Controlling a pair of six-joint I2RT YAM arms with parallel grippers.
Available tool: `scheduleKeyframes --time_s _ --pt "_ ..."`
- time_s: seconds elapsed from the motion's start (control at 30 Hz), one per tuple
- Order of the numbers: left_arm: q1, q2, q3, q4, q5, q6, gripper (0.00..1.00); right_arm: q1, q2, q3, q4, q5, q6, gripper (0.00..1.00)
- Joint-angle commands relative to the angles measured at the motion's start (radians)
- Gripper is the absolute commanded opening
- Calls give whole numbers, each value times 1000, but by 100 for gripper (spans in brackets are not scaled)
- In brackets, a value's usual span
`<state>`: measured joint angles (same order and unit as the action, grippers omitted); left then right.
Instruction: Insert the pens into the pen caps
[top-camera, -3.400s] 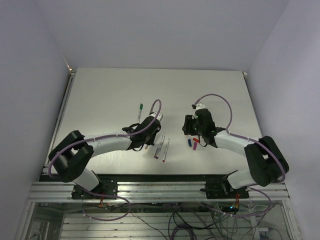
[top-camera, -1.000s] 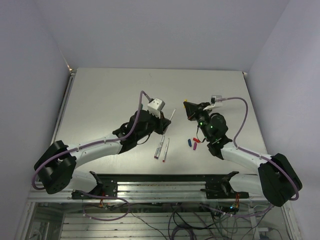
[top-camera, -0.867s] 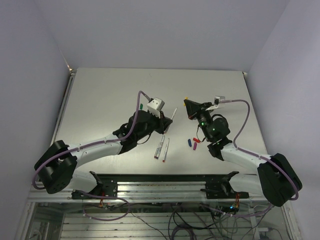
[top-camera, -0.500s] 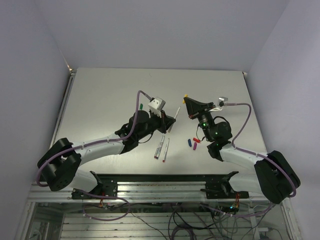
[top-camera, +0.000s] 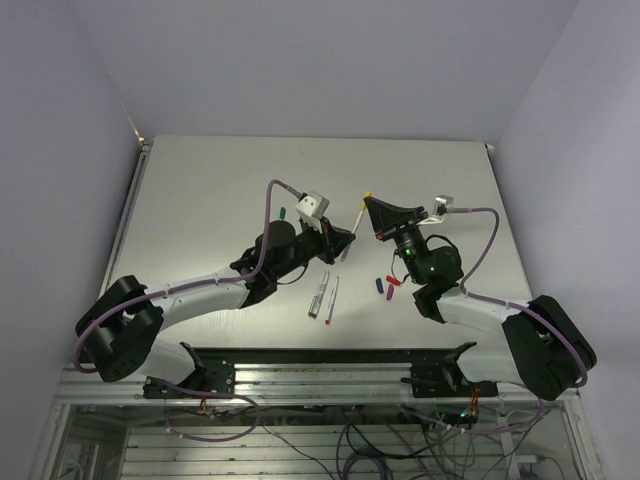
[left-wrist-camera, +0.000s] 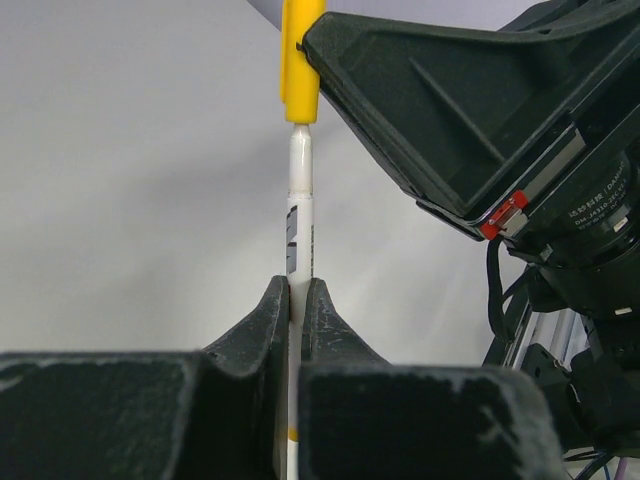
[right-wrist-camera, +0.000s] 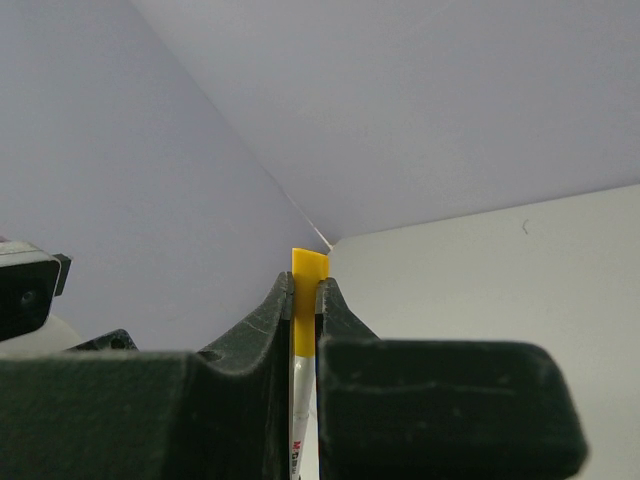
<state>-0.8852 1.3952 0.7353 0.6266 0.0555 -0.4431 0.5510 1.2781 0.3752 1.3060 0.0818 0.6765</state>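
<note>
My left gripper (top-camera: 346, 240) is shut on a white pen (top-camera: 355, 228), held above the table and pointing up and right. In the left wrist view the pen (left-wrist-camera: 300, 215) rises from between the fingers (left-wrist-camera: 270, 320), and its narrow end meets the yellow pen cap (left-wrist-camera: 300, 60). My right gripper (top-camera: 372, 205) is shut on that yellow cap (right-wrist-camera: 309, 275), with the pen's shaft (right-wrist-camera: 299, 400) showing under it between the jaws. Three more pens (top-camera: 326, 295) lie side by side on the table. A green-ended pen (top-camera: 283, 213) lies behind the left arm. A blue cap (top-camera: 379, 287) and a red cap (top-camera: 391, 281) lie under the right arm.
The grey table (top-camera: 200, 190) is walled on the left, back and right. Purple cables loop over both wrists. The metal frame with both arm bases (top-camera: 320, 375) runs along the near edge.
Both grippers have lifted off the table and come together in the middle. The left carried the pen rightward and the right brought the yellow cap upward until cap and pen tip met.
</note>
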Motion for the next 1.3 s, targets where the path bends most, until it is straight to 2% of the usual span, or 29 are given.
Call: scheduleKeyframes --time_s 0.0,0.5,1.03,1.27 --pt "-4 -12 -13 58 10 -5 7 -1 7 -10 44 -17 5 0" --pt "-3 -54 -59 196 -49 -3 7 0 42 -10 -12 -111 51 0" --pt "-4 -70 -37 260 -178 63 7 0 158 22 -58 -322 105 0" --pt "34 -54 -10 312 -192 45 7 14 157 42 -172 -339 69 0"
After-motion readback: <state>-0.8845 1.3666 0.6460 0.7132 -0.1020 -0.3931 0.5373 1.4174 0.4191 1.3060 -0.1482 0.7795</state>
